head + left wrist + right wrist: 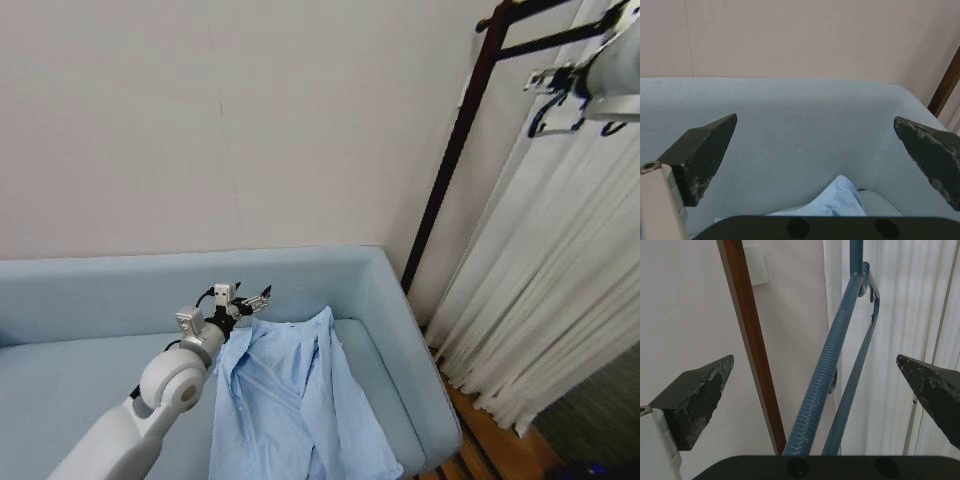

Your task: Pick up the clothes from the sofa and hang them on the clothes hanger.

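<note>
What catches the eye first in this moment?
A light blue shirt lies spread on the pale blue sofa, with the left claw open at its collar end. Up by the dark clothes rack, the right claw is open with a blue hanger between its fingers.

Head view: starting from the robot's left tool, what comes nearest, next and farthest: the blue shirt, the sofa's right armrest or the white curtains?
1. Blue shirt, just below the left tool, on the seat.
2. Right armrest, beyond the shirt.
3. White curtains, far right.
</note>
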{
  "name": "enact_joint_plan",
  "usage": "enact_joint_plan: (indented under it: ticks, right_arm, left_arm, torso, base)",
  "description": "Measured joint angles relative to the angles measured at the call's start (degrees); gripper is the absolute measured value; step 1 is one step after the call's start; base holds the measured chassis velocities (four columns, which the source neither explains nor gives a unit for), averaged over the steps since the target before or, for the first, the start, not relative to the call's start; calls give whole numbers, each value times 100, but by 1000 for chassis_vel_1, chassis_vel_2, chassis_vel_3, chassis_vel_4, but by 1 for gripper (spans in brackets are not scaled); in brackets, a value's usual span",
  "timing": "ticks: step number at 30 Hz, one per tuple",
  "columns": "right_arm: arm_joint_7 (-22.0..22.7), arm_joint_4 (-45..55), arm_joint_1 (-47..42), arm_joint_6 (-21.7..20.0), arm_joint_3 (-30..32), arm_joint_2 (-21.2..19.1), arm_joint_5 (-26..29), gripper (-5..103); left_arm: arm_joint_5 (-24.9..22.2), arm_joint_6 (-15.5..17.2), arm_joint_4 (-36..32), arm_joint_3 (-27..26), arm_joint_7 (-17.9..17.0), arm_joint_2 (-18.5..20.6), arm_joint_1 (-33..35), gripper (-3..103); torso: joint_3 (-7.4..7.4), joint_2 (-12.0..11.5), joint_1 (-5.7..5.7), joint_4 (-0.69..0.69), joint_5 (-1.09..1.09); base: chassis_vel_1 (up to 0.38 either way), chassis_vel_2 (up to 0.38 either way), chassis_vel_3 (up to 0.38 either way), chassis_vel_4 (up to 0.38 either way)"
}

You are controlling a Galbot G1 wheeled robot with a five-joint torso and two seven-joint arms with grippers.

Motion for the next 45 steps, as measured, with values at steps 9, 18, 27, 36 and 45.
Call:
enact_joint_plan:
  ticks: [9, 18, 27, 36, 45]
  right_arm:
    - [-159, -242, 43, -9, -197, 104, -169, 93]
    - [-260, -440, 272, -13, -480, 267, -248, 63]
    - [-323, -482, 342, 38, -597, 214, -267, 31]
    - [-393, -311, 307, 70, -577, 108, -397, 8]
    - [-544, 45, 318, 71, -556, -53, -499, 8]
  left_arm:
    - [123, -87, 35, -50, 95, -76, 138, 100]
    - [206, -122, 9, -67, 137, -138, 262, 100]
    - [243, -145, 33, -73, 154, -169, 281, 100]
    - [250, -154, 88, 1, 157, -178, 217, 100]
    - [251, -166, 108, 22, 160, -170, 186, 100]
  torso:
    - [0, 0, 0, 0, -1]
    - [0, 0, 0, 0, -1]
    - [0, 0, 0, -1, 0]
    - [0, 0, 0, -2, 0]
    - [0, 0, 0, 1, -1]
  base:
    - [0, 0, 0, 0]
    - [0, 0, 0, 0]
    - [0, 0, 0, 0]
    - [0, 0, 0, 0]
    - [0, 0, 0, 0]
